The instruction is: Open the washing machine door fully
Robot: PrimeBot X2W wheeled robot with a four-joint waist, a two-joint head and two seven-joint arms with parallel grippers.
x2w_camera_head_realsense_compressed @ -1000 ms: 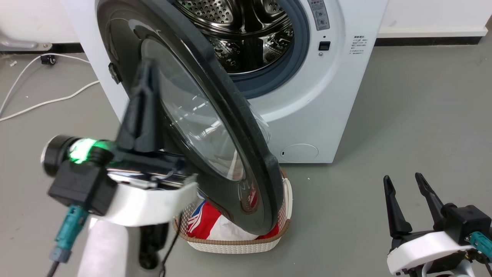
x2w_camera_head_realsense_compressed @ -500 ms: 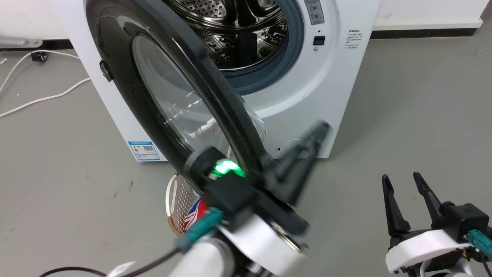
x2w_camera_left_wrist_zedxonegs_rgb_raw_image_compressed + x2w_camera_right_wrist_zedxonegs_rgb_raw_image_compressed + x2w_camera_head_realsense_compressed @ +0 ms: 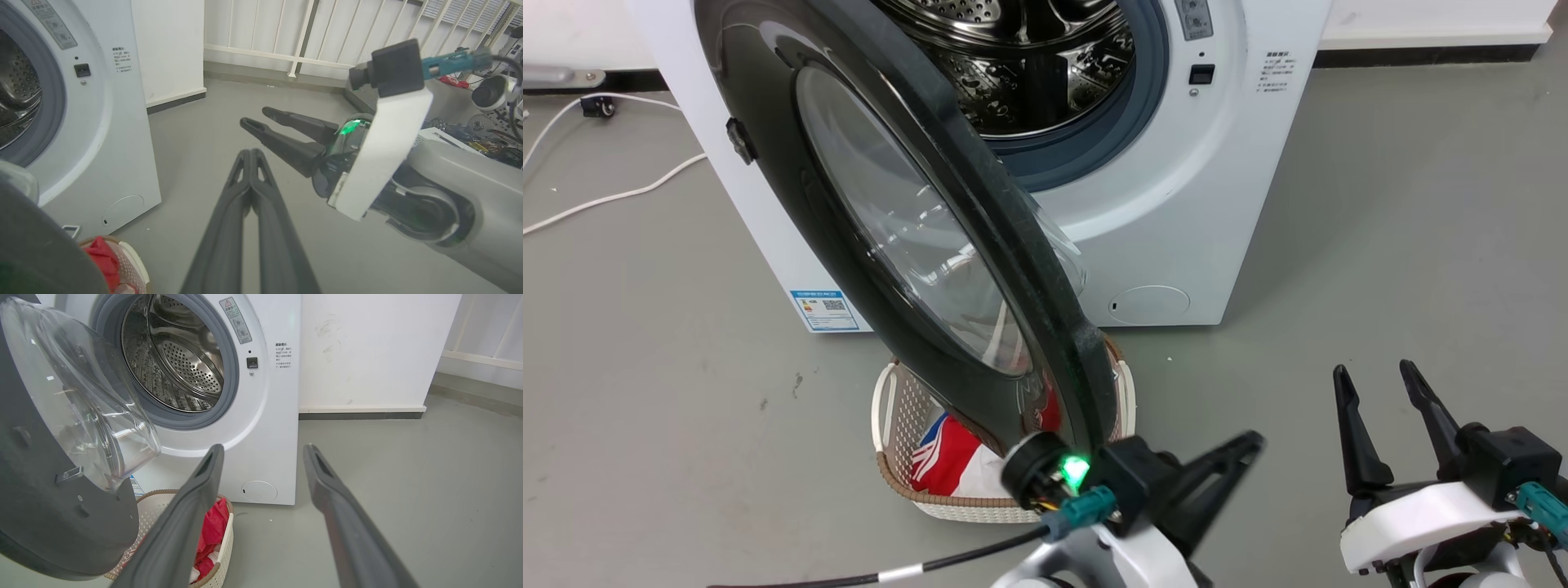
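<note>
Head view had the washing machine door (image 3: 907,245) standing out from the washing machine (image 3: 1176,204), hinged at the upper left of the frame and nearly edge-on to me. Its long black rim ran from the upper left down to the lower centre, above a laundry basket (image 3: 882,396) of clothes on the floor (image 3: 1380,245). The steel drum (image 3: 1029,65) lay bare behind it. I judged the door roughly half open, with the remaining arc lying toward the frame's left.

The left gripper (image 3: 1245,445) sat at the bottom centre, just below and right of the door's low free edge, and was much the nearer of my two. It pointed toward the right, though, away from the door. To push on, I reckoned it would need to come round to the inner, glass-bowl face. In the left wrist view its fingers (image 3: 229,228) were pressed together, pinching nothing, over bare floor. I could not tell whether the wrist housing brushed the rim.

The right gripper (image 3: 1373,369) stood at the lower right, well apart from the door, its fingers (image 3: 184,522) spread wide and empty.
</note>
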